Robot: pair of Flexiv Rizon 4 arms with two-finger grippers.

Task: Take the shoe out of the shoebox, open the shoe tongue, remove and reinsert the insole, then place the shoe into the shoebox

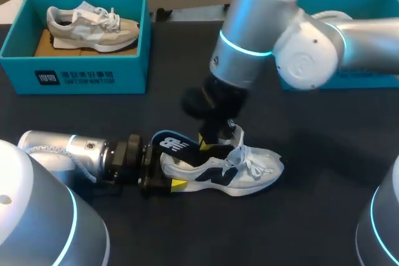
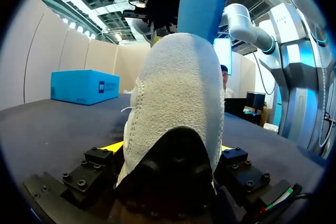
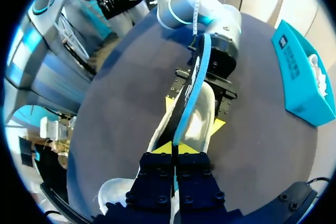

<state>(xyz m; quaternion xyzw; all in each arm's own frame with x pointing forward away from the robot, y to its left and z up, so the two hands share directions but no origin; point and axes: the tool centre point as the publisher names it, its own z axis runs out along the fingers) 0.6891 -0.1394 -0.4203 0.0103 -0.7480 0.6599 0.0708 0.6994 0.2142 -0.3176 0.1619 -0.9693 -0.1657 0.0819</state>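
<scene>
A white sneaker with dark side marks point(image 1: 240, 169) lies on its sole on the black table, toe to the right. My left gripper point(image 1: 167, 177) comes in low from the left, its yellow-tipped fingers point(image 2: 113, 147) standing wide on both sides of the heel point(image 2: 176, 108) and holding it. A blue insole point(image 1: 169, 142) sticks up and back out of the shoe's mouth. My right gripper point(image 1: 215, 136) hangs over the mouth, shut on the insole's edge near its middle. In the right wrist view the insole point(image 3: 193, 85) runs edge-on from those fingers toward the left gripper point(image 3: 194, 114).
A teal shoebox point(image 1: 81, 66) stands at the back left with a second pale sneaker point(image 1: 90, 26) inside. Another teal box point(image 1: 361, 80) at the back right is partly hidden by my right arm. The same kind of box point(image 3: 299, 77) shows beside the arms in the right wrist view.
</scene>
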